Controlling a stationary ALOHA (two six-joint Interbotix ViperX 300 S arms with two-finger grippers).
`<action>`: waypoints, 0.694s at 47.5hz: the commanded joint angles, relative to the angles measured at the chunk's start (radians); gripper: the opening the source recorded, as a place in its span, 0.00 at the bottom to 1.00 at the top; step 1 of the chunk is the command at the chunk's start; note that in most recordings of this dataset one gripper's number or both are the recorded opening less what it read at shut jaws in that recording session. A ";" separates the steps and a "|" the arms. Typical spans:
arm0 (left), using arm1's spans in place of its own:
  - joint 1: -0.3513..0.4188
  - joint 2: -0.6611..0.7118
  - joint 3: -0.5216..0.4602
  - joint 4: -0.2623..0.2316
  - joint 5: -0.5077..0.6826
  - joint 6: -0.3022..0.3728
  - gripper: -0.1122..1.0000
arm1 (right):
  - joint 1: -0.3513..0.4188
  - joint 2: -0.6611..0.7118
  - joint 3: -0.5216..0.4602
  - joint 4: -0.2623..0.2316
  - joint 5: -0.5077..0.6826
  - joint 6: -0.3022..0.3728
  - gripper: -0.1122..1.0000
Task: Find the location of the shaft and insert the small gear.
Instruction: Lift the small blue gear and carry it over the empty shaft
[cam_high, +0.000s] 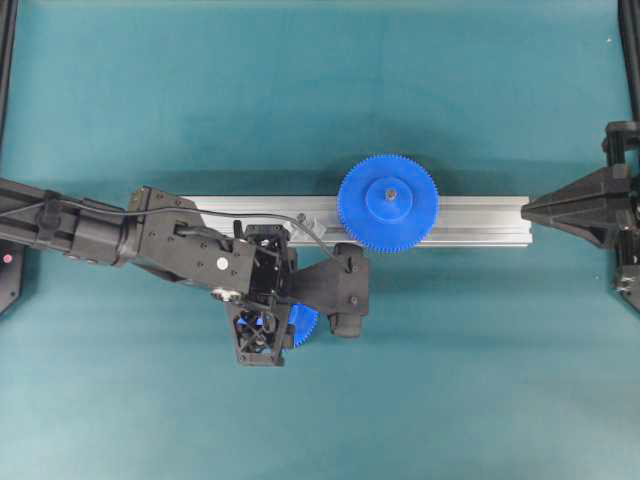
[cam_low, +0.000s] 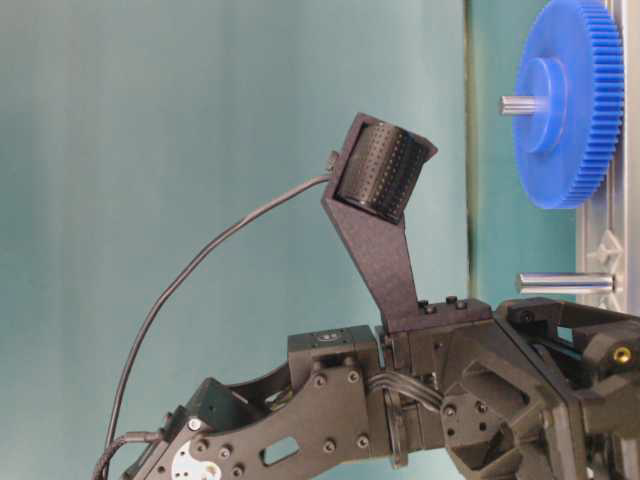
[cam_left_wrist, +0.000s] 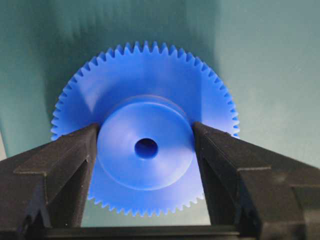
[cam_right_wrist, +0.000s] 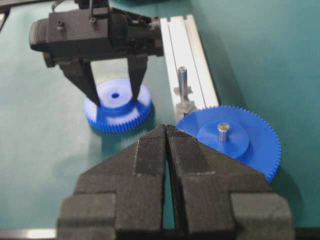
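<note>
**Around the hub: left pincer set to take the small gear**

Between the left pincer's (cam_left_wrist: 145, 150) fingers lies the small gear (cam_left_wrist: 145, 132), flat on the teal bench (cam_high: 480, 380). Wrist view: the two black fingers bracket the raised round hub, at its wall on either side; I cannot tell whether they press yet. Jaws stand at medium width, about the breadth of the hub. Gear not lifted; its toothed rim rests on the bench.

Step in hand, as I judge it: the grasp, before any carry.

Beyond the left pincer, on the silver grooved rail (cam_right_wrist: 187, 55), the shaft (cam_right_wrist: 182, 80) stands upright: a thin bright metal pin on a small clear bracket. Further along the same rail sits the larger blue gear (cam_right_wrist: 227, 137), already on its own grey pin. The right pincer (cam_right_wrist: 166, 131) hangs back at the rail's far end, its fingers pressed together, holding nothing.

Next move likely calls for a firm squeeze on the hub, a straight lift, then a carry to the shaft with the dark centre hole kept level and lined over the pin tip. The hole looks barely wider than the pin; tilt would jam it.

Materials: gear is matte blue plastic, fine even teeth, smooth hub. Fingers black, hard-edged. Rail brushed aluminium. Bench covering flat, slightly mottled.
</note>
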 joint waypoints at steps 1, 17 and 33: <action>0.002 -0.011 -0.005 0.003 0.011 0.002 0.68 | -0.002 0.005 -0.011 0.002 -0.005 0.009 0.12; 0.002 -0.012 -0.017 0.003 0.011 0.008 0.68 | -0.002 0.005 -0.011 0.002 -0.006 0.008 0.12; 0.003 -0.032 -0.055 0.006 0.014 0.017 0.68 | -0.002 0.005 -0.009 0.002 -0.006 0.008 0.12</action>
